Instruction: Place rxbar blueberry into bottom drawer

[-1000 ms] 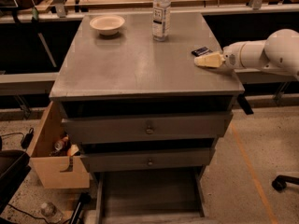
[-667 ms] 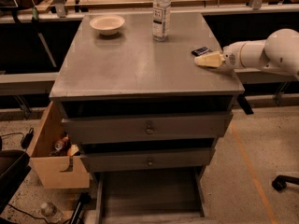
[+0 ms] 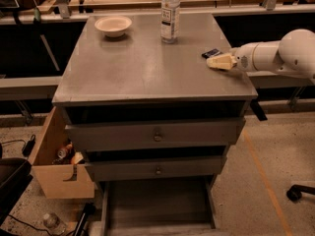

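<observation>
The rxbar blueberry point(image 3: 212, 53) is a small dark bar lying on the grey cabinet top point(image 3: 142, 68) near its right edge. My gripper point(image 3: 217, 62) reaches in from the right on a white arm, its pale fingertips over the top just in front of the bar and touching or nearly touching it. The bottom drawer point(image 3: 157, 203) is pulled out below the two upper drawers, its flat grey floor bare.
A clear water bottle point(image 3: 170, 14) and a pale bowl point(image 3: 113, 25) stand at the back of the top. A tan wooden box point(image 3: 59, 161) with items sits left of the cabinet. A chair base point(image 3: 299, 191) is at the right on the floor.
</observation>
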`<state>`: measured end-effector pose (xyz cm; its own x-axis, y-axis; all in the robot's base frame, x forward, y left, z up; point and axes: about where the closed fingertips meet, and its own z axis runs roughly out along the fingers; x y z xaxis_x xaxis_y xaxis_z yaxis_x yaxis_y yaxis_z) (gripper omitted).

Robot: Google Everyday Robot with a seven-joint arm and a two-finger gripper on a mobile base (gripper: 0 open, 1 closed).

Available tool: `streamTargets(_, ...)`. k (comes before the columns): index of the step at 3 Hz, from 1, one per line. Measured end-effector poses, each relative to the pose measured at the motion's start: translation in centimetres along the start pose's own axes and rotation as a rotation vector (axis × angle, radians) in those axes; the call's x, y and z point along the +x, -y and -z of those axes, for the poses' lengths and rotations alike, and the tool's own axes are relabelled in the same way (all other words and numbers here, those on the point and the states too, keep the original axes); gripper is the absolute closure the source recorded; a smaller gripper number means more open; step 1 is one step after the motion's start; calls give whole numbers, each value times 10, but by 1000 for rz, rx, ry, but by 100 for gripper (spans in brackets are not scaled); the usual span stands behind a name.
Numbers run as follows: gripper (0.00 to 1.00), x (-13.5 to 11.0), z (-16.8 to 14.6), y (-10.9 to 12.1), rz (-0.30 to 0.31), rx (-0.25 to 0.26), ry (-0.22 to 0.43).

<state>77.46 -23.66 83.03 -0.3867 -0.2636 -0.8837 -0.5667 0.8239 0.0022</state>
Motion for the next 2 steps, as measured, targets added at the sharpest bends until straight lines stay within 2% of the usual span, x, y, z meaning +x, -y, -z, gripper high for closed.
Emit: streamTargets(2,36,-2,1,0,0,0,0)
